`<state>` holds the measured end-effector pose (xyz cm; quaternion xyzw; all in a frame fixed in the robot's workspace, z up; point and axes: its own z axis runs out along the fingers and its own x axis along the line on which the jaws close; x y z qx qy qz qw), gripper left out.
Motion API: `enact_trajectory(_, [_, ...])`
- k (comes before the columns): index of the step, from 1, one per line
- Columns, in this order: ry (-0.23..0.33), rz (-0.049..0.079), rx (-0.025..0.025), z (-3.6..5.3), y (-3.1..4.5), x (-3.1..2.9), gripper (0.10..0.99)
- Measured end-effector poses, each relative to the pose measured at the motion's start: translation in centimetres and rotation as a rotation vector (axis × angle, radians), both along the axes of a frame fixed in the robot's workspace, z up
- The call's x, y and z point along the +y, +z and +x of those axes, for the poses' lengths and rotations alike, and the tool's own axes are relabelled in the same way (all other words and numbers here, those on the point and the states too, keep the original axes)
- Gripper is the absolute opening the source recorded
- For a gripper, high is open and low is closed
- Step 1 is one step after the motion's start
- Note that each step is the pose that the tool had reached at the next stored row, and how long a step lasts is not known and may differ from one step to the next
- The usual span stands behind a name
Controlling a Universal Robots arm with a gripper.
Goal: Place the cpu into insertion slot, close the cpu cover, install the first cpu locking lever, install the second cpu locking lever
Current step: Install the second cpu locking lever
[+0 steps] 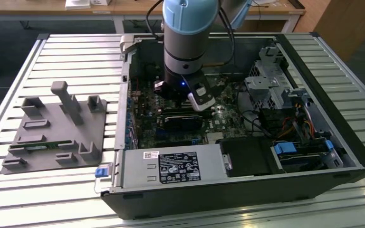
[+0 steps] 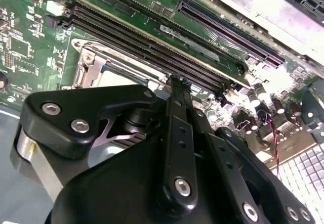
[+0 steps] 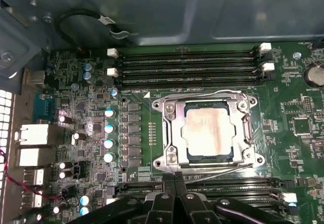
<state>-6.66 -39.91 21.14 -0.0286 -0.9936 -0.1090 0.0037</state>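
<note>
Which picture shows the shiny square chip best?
The first wrist view: the silvery-grey square metal cpu lies in plain sight inside its metal frame. In the second wrist view the black hand hides most of it. In the exterior view the arm blocks it.

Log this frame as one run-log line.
stage: cpu seated in insertion slot | cpu cover down over it | pincer: fingers together, empty, beside socket edge | arm inside PC case

In the exterior view, the arm point(image 1: 184, 47) hides the insertion slot; in the second wrist view, the gripper point(image 2: 174, 82) covers most of the cpu cover point(image 2: 96, 64).
</note>
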Motion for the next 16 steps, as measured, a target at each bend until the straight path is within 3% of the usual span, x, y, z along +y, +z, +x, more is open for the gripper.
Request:
enact_trajectory(5, [0.000,0.027,-0.0001,-0.22,-0.27,-0.06,0.106])
enact_trajectory(10, [0.000,0.037,0.0000,-0.29,-0.53,-0.45,0.106])
enact_trajectory(16, [0.000,0.051,0.0002,-0.52,-1.21,-0.52,0.106])
